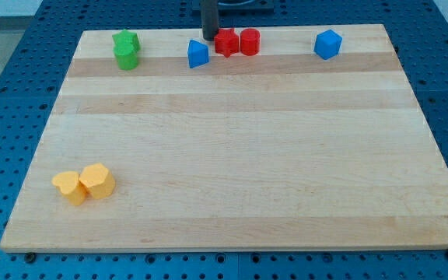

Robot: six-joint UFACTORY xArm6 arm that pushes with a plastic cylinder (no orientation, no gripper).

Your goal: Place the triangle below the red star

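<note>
Up near the view's top edge you see the small blue triangle block [198,54], wedge-shaped, just left of the red star block [225,42], with my tip [208,37] between them, holding nothing.

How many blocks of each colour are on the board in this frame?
Green: 2, star and round block
Blue: 2, triangle and cube
Red: 2, star and cylinder
Yellow: 2, and
Total: 8
</note>
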